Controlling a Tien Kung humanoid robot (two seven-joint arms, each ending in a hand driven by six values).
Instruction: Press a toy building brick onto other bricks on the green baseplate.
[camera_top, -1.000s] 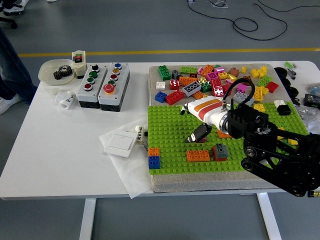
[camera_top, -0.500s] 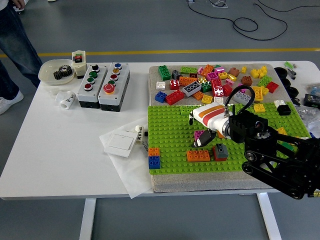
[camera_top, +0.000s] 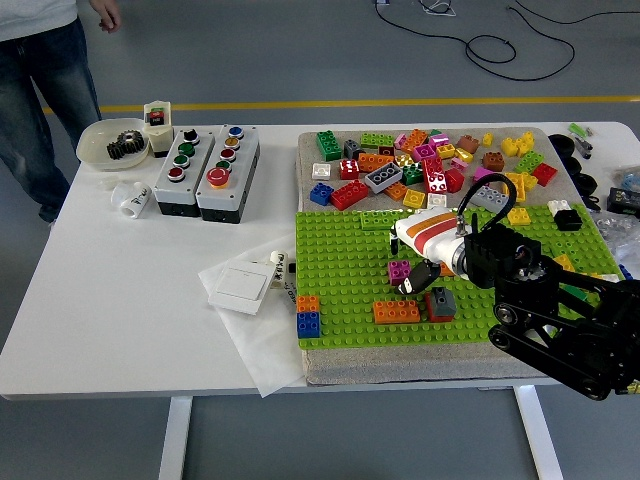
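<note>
My right hand (camera_top: 425, 262) over the baseplate (camera_top: 340, 290): fingers (camera_top: 418, 277) curled beside a magenta brick (camera_top: 399, 270), not grasping it, angled down for pressing near the orange brick (camera_top: 396, 312).

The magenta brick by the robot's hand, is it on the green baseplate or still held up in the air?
On the baseplate. The magenta brick sits on the green baseplate, beside the right hand. Whether the fingers touch it, cannot tell.

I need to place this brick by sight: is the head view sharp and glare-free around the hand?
Head view: even light, no glare, green baseplate studs crisp; the right hand is sharp, but it and the black arm hide the plate beneath them.
</note>
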